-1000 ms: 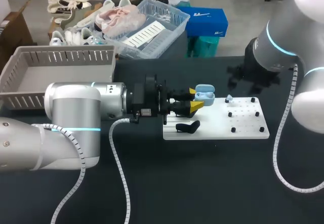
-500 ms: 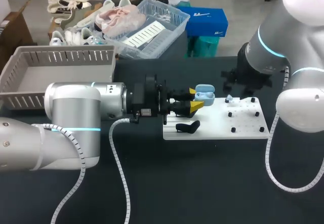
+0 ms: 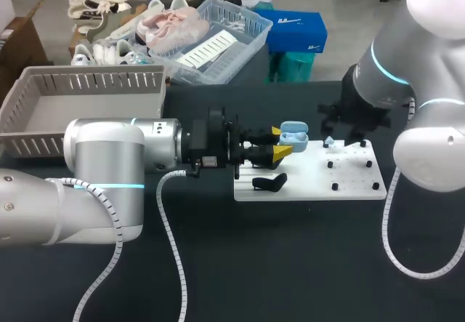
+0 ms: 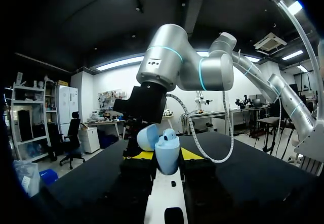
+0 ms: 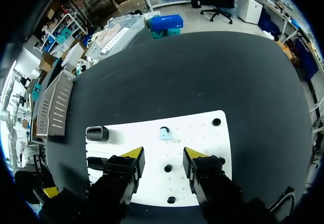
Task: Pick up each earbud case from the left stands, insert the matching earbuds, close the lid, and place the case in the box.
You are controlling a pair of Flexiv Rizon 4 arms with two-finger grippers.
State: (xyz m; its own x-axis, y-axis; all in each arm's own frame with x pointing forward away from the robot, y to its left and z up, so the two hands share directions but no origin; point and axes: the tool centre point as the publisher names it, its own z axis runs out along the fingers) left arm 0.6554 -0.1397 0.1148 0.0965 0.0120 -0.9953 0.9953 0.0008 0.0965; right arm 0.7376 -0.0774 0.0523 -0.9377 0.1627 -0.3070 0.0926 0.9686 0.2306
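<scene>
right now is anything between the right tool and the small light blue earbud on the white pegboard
Nothing visible: the open right tool hangs over the white pegboard, the small light blue earbud ahead of its tips, bare board between.

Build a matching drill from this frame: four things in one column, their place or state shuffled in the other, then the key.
Things
1. light blue plastic earbud case
2. small light blue earbud
3. black case stand
4. grey slotted plastic box

Places or states
A. loose on the white pegboard, just ahead of the open right gripper
B. off the board, beside the left arm
C. lid open, clamped in the left gripper
D. lying on the board's left end, untouched

Pairs: 1-C, 2-A, 3-D, 4-B
</scene>
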